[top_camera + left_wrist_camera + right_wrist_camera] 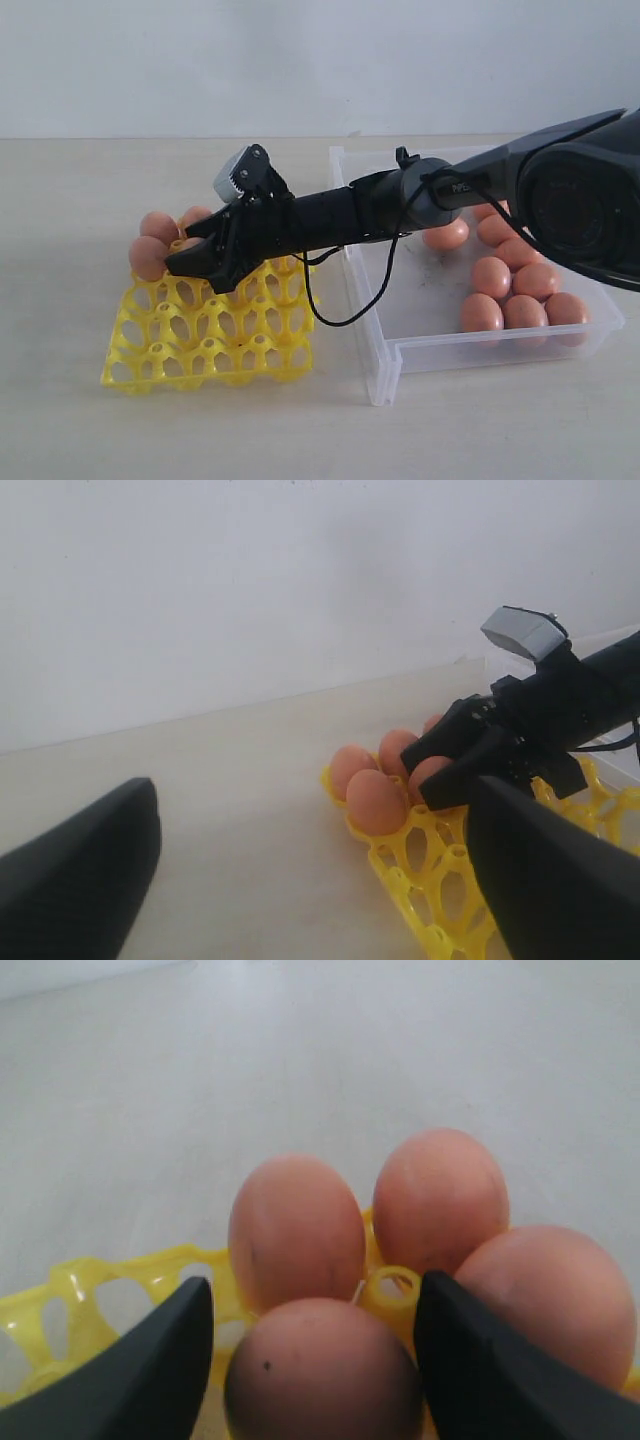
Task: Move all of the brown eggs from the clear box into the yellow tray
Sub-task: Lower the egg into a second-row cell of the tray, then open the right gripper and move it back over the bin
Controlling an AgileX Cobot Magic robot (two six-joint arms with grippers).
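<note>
Right gripper (315, 1295) hangs low over the far left corner of the yellow tray (215, 335), its jaws spread to either side of the nearest brown egg (320, 1375). A thin sliver of gap shows along one jaw, so I judge the egg flanked, not pinched. It sits upright in its cup, long axis pointing up, directly between the fingertips. Just beyond it, three other brown eggs (297, 1225) fill the neighbouring cups, packed close round a yellow peg, all smooth, matte and orange-brown. At least one more egg sits further right in the far row, partly hidden behind the arm; the other cups, out to the tray's near and right edges, look empty.

Further off, toward the right edge of the desk (80, 420), the clear box (440, 352) stands just beside the tray without touching it. Its loose brown eggs (523, 312), eight or so, lie gathered toward the right end of the box, some on their sides, a few hidden behind the arm. They lie back along the right arm from its gripper, so that arm is the nearer one for the next pick. It would need to lift clear of the seated eggs first.

Left gripper (310, 820) hovers over bare desk, jaws wide apart and empty, apart from the tray's filled corner.
</note>
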